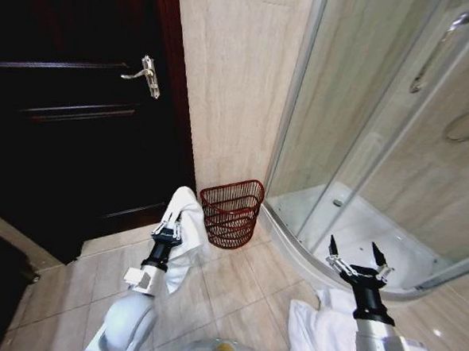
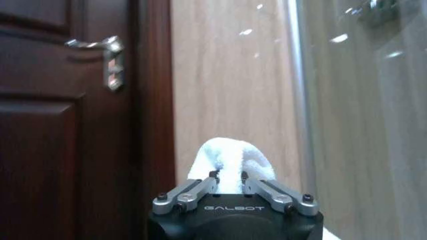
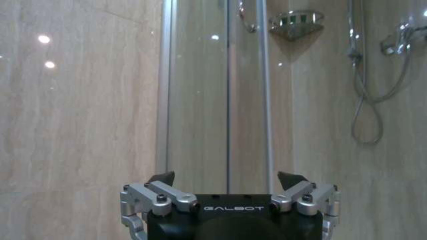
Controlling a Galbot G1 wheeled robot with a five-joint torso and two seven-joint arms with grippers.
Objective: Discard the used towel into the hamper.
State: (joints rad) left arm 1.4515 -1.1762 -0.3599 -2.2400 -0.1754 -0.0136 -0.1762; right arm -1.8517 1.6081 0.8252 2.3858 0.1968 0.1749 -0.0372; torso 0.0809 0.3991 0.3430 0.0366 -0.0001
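My left gripper point(image 1: 170, 232) is shut on a white towel point(image 1: 185, 220), held up off the floor just left of the hamper point(image 1: 231, 213). The hamper is a dark reddish-brown wire basket standing on the tiles against the beige wall. In the left wrist view the towel point(image 2: 230, 161) bulges up from between the closed fingers point(image 2: 197, 190). My right gripper point(image 1: 355, 255) stands open at the right, in front of the shower, holding nothing; its spread fingers point(image 3: 162, 179) show in the right wrist view.
A dark wooden door point(image 1: 71, 118) with a metal handle point(image 1: 146, 75) stands left of the hamper. A glass shower enclosure point(image 1: 380, 145) with a curved white base is to the right. More white cloth point(image 1: 320, 332) lies on the floor near my right arm.
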